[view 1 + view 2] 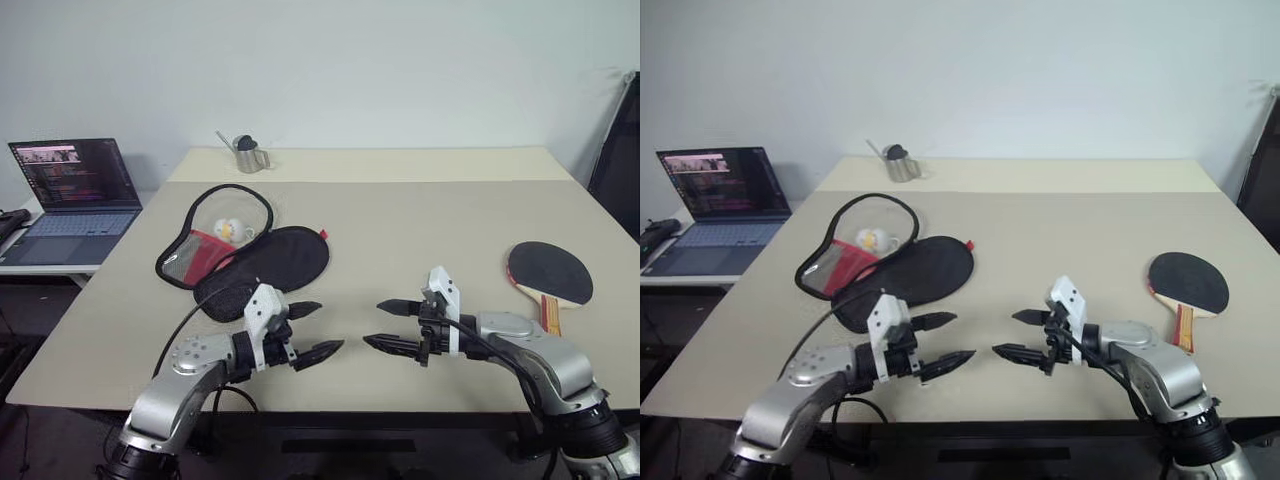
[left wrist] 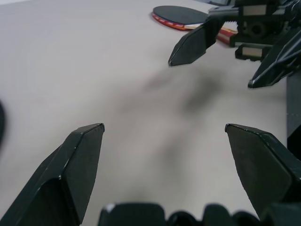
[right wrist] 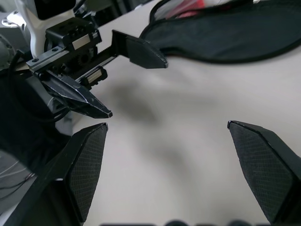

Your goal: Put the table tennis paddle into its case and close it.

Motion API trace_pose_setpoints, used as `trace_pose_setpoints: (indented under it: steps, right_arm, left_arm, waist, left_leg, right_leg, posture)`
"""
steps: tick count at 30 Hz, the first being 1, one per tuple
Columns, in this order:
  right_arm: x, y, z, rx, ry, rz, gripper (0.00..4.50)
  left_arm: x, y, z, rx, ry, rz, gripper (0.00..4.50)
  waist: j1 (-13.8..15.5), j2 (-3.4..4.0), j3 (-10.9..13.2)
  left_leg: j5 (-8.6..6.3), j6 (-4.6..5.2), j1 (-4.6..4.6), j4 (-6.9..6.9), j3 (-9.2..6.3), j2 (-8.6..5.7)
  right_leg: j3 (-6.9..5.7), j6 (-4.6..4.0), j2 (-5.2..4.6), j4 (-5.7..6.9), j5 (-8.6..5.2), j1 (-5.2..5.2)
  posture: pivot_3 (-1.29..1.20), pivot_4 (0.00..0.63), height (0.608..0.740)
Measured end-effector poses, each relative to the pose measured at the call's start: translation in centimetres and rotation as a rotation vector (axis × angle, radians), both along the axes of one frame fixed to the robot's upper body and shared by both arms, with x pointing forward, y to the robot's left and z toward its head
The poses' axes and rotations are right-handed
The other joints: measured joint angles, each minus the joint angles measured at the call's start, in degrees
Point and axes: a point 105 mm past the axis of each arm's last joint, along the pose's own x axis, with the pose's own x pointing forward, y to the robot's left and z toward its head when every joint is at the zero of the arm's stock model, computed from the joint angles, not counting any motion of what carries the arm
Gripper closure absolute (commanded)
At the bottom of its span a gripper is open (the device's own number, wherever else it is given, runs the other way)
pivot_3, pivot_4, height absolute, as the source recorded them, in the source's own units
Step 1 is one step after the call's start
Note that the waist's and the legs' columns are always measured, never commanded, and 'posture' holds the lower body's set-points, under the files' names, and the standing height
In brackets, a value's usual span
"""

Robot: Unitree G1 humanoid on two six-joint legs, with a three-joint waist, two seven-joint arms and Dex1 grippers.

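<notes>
The table tennis paddle lies flat on the table at the right, black face up, its striped handle toward the front edge. The case lies unzipped and spread open at the left of the table, red panel and a small white and yellow thing showing inside. My left gripper hovers open just in front of the case, pointing right. My right gripper hovers open, pointing left, well to the left of the paddle. Their fingertips face each other across a small gap, both empty. The right wrist view shows the case behind the left gripper.
A small metal pitcher stands at the table's far edge. An open laptop sits on a lower desk to the left. A dark object stands past the table's right side. Black cables hang by the front edge.
</notes>
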Motion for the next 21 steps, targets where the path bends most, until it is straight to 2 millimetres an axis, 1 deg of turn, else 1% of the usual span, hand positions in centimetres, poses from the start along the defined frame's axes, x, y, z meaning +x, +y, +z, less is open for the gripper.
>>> trace_pose_setpoints:
  steps: [3, 7, 9, 12, 14, 19, 21]
  right_arm:
    - [0.5, 0.4, 0.9, 0.009, -0.031, -0.011, 0.02]
    - [1.3, 0.3, 1.7, 0.007, -0.041, -0.067, 0.02]
    - [1.7, 0.2, 2.0, -0.003, -0.039, -0.096, 0.02]
    - [1.8, 0.3, 2.7, 0.000, -0.059, -0.098, 0.02]
    - [1.8, 0.3, 2.8, -0.001, -0.061, -0.099, 0.02]
    - [1.8, 0.1, 2.7, -0.008, -0.064, -0.101, 0.02]
    - [1.8, 0.1, 2.7, -0.008, -0.063, -0.096, 0.02]
  left_arm:
    - [0.1, 1.6, 0.3, -0.031, 0.014, 0.064, 0.00]
    - [-0.3, 4.9, -0.2, -0.020, 0.056, 0.178, 0.00]
    - [-0.1, 6.8, -0.2, -0.018, 0.056, 0.270, 0.00]
    - [0.3, 8.9, 0.2, -0.032, 0.053, 0.394, 0.00]
    - [0.4, 9.7, 0.2, -0.065, 0.066, 0.456, 0.00]
    - [0.7, 11.1, -0.3, -0.163, 0.134, 0.568, 0.00]
    - [1.0, 12.1, 0.1, -0.185, 0.133, 0.629, 0.00]
  waist:
    - [-0.02, 0.00, 0.00]
    - [0.07, 0.00, 0.00]
    - [0.19, 0.01, 0.00]
    - [0.26, 0.01, 0.00]
    - [0.27, 0.00, 0.00]
    - [0.24, 0.00, 0.00]
    - [0.24, 0.00, 0.00]
  left_leg:
    - [0.00, -0.01, 0.00, 0.00, -0.01, 0.00]
    - [-0.01, 0.00, -0.01, 0.00, -0.02, -0.01]
    - [-0.02, 0.02, -0.02, 0.00, -0.04, -0.01]
    - [-0.03, 0.03, -0.01, -0.01, -0.07, -0.01]
    - [-0.03, 0.03, -0.03, 0.00, -0.06, -0.02]
    - [-0.03, 0.01, -0.02, 0.00, -0.06, 0.00]
    - [-0.03, 0.01, -0.01, 0.00, -0.06, 0.00]
  right_leg:
    - [0.00, 0.00, 0.00, 0.00, 0.00, -0.01]
    - [0.02, -0.01, 0.00, 0.00, 0.00, -0.02]
    - [0.00, -0.01, 0.00, -0.01, 0.00, -0.02]
    - [-0.02, -0.01, 0.00, -0.01, 0.00, -0.01]
    - [-0.01, 0.00, -0.01, -0.02, 0.00, -0.01]
    - [-0.03, -0.01, 0.00, 0.00, 0.00, -0.02]
    - [-0.03, -0.01, 0.00, 0.02, 0.00, -0.02]
  posture:
    - [0.00, 0.150, 0.740]
    - [0.00, 0.150, 0.740]
    - [0.00, 0.150, 0.740]
    - [0.00, 0.150, 0.740]
    - [0.00, 0.150, 0.740]
    - [0.00, 0.150, 0.740]
    - [0.00, 0.150, 0.740]
